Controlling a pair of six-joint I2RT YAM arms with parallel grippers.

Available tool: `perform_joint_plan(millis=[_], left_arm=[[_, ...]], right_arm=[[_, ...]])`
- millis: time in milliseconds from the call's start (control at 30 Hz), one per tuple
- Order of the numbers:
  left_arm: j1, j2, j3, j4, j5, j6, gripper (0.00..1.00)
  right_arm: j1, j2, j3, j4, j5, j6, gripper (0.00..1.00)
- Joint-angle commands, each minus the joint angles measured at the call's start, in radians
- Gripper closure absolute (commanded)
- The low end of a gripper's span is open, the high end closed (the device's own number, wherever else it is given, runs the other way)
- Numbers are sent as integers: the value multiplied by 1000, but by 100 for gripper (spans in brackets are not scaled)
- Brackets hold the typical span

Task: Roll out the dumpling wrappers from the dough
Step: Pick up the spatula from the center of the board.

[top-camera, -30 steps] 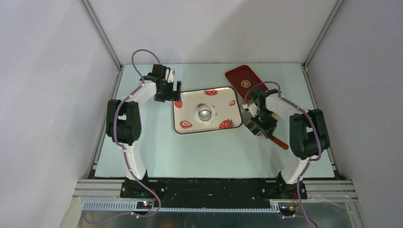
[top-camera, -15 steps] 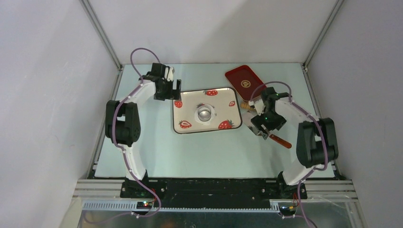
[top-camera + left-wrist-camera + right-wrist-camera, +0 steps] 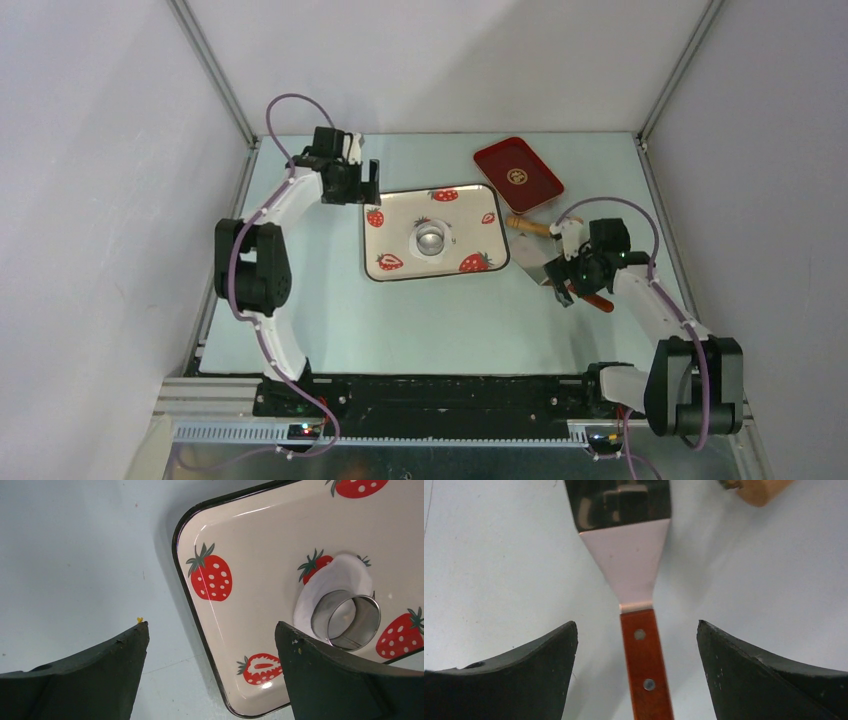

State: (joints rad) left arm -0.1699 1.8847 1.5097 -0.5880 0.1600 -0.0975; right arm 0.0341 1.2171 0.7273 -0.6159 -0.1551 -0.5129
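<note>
A thin, flat white dumpling wrapper [image 3: 334, 575] lies in the middle of the strawberry-print tray [image 3: 400, 205], with a silvery round cup [image 3: 432, 238] standing on it. The dough as a lump is out of view. My left gripper [image 3: 357, 187] hovers open over the tray's far left corner [image 3: 186, 530], holding nothing. My right gripper [image 3: 560, 283] is open to the right of the tray. A spatula lies flat on the table between its fingers, untouched, with a red-brown handle [image 3: 644, 670] and a metal blade [image 3: 624, 510].
A dark red tray [image 3: 517, 174] sits at the back right. A wooden rolling pin [image 3: 530, 225] lies between it and the spatula blade [image 3: 533, 265]; its end [image 3: 759, 490] shows in the right wrist view. White walls enclose the pale table [image 3: 420, 320].
My right gripper has opened and let go of the spatula, which now lies on the table. The right arm has swung back to the right. The left arm shifted slightly away.
</note>
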Motion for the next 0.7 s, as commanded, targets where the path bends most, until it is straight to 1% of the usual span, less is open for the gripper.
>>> perform_joint_plan(millis=[0,67,233,400,600,667], left_arm=[[-7,-83,10,8,0,-18,0],[-9,-90,7,8,-2,-20,0],[-8,-97,3,11,2,-31,0],[-7,-96,-1,10,7,-37,0],[-9,-98,-4,10,4,-40,0],[-8,-97,-6,10,3,-41,0]], right_arm=[[-19,-73,-90,130,-98,-64,9],[-59,-100,-112,127,-118,-78,9],[-104,-185,-174,155,-112,-105,9],[-149,-233,-218,166,-146,-121,11],[-171,-232,-253,190,-192,-139,16],[-175,-222,-264,203,-206,-144,22]])
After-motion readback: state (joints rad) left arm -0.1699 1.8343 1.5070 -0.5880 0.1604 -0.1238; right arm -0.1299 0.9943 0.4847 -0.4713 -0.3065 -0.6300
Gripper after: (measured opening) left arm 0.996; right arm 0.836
